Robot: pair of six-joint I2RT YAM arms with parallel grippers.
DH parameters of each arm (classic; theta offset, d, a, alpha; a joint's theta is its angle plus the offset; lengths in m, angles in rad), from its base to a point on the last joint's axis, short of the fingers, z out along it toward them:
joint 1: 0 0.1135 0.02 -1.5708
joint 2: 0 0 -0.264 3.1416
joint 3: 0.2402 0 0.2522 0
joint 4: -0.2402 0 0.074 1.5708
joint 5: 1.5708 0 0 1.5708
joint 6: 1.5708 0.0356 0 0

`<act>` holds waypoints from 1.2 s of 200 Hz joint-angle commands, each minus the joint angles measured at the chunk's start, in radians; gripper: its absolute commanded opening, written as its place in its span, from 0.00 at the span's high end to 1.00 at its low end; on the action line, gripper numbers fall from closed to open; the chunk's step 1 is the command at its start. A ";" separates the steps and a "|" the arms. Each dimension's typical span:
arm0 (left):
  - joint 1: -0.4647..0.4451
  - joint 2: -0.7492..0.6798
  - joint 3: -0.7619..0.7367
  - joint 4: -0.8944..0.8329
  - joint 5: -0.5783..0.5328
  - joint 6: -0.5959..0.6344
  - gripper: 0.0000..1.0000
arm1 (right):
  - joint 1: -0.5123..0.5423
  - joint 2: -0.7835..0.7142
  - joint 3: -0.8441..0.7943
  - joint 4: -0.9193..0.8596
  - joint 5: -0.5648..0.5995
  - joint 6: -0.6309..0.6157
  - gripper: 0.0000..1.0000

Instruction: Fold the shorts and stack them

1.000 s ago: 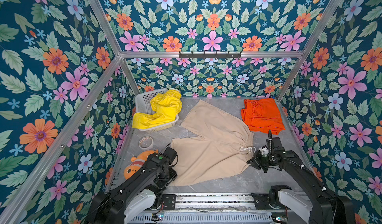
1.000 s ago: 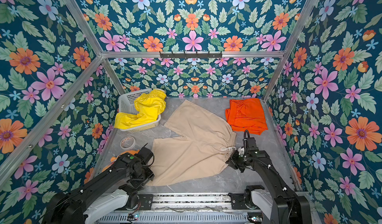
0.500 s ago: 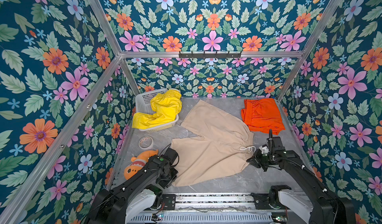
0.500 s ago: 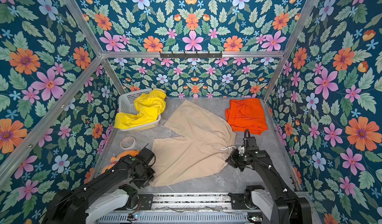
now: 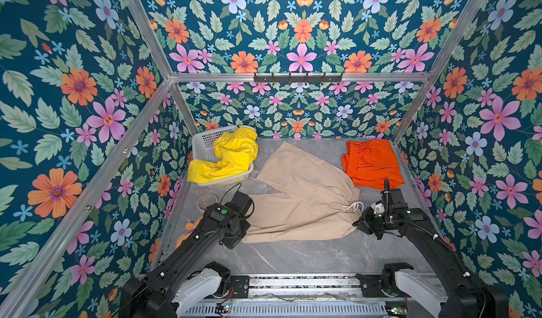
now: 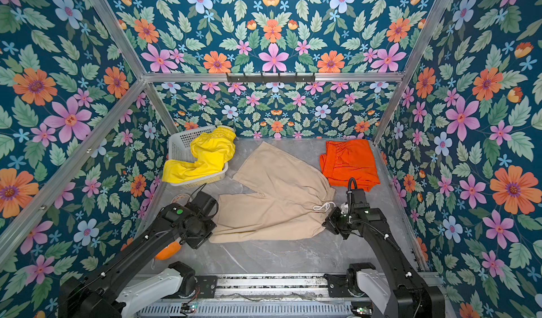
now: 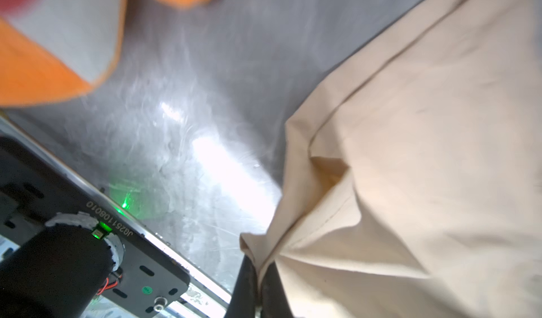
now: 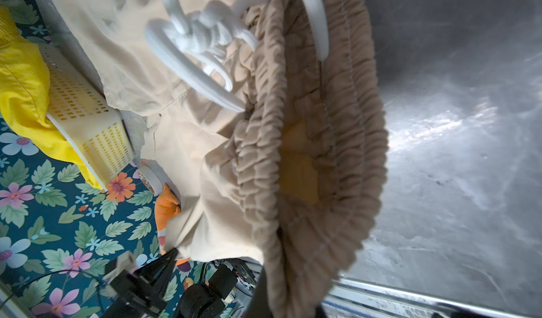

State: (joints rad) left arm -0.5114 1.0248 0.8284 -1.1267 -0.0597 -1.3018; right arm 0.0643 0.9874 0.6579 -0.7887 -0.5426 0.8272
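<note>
The beige shorts (image 5: 302, 202) (image 6: 275, 202) lie spread mid-table with their near edge lifted, the waistband with its white drawstring (image 5: 352, 206) toward the right. My left gripper (image 5: 239, 237) (image 7: 259, 269) is shut on the near-left leg hem corner, with cloth pinched between its black fingers. At the near end of the gathered waistband (image 8: 308, 155), my right gripper (image 5: 356, 224) (image 8: 289, 296) is shut on the band. The yellow shorts (image 5: 231, 158) hang over the basket. The orange shorts (image 5: 371, 162) lie folded at the back right.
A white perforated basket (image 5: 205, 143) stands at the back left. A tape roll (image 5: 206, 200) and an orange plush fish (image 6: 167, 250) lie by the left wall near my left arm. Floral walls close in three sides; a metal rail (image 5: 293, 281) runs along the front.
My left gripper has closed on the beige shorts' leg hem corner. The right gripper has closed on the waistband.
</note>
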 commanded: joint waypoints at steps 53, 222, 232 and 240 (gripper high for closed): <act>0.001 0.049 0.410 -0.206 -0.376 0.219 1.00 | 0.112 -0.024 0.096 -0.361 0.072 -0.042 0.95; 0.001 0.597 0.879 0.350 -0.506 0.890 1.00 | -0.070 0.321 0.394 -0.431 -0.012 -0.304 0.93; 0.001 0.639 0.926 0.351 -0.482 0.900 1.00 | -0.074 0.339 0.413 -0.436 -0.013 -0.312 0.93; 0.001 0.670 0.959 0.352 -0.473 0.898 1.00 | -0.078 0.354 0.422 -0.434 -0.015 -0.319 0.93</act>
State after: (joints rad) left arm -0.5171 1.6337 1.7164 -0.8574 -0.4721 -0.4591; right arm -0.0029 1.3121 1.0550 -1.1450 -0.6174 0.5632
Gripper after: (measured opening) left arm 0.059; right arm 0.074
